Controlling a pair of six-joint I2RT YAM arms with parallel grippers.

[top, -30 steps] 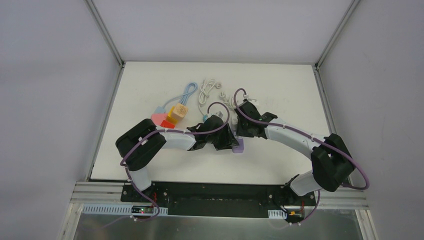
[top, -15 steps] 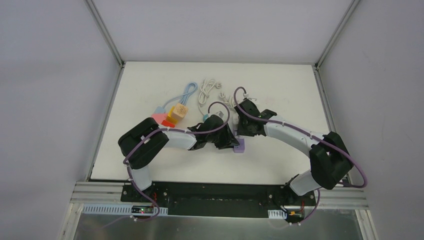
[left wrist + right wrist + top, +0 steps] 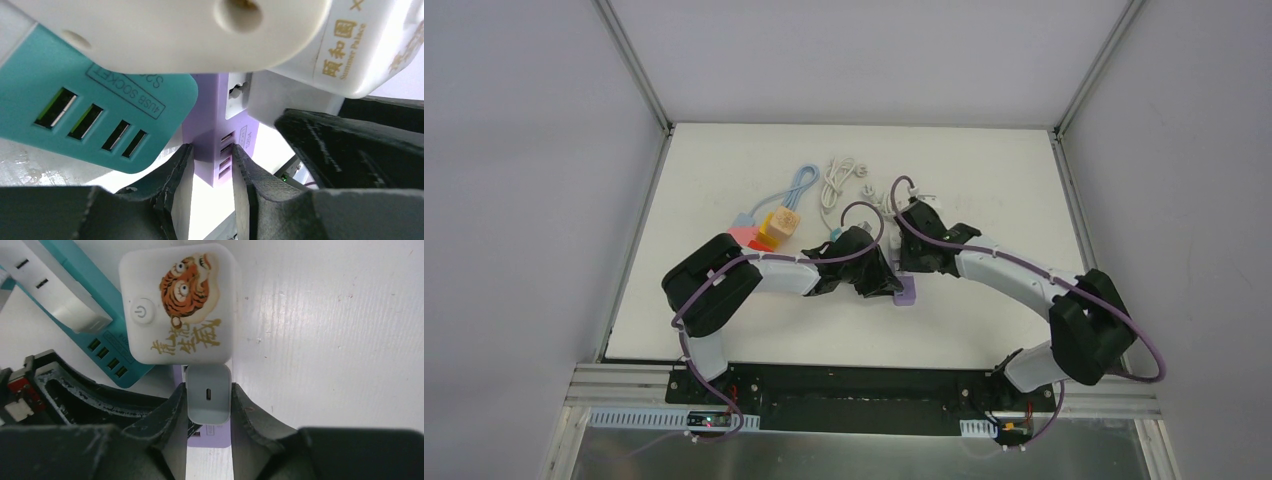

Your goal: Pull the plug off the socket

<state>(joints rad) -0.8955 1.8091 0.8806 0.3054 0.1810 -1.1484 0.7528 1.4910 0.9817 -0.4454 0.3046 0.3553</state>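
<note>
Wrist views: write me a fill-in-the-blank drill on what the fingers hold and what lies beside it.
The left gripper is shut on the ____ socket block.
The grey plug sits between the fingers of the ____ arm.
The white cube next to the grey plug bears a picture of a ____.
The teal strip shows ____ USB ports in a row.
Missing words: purple; right; tiger; four.
</note>
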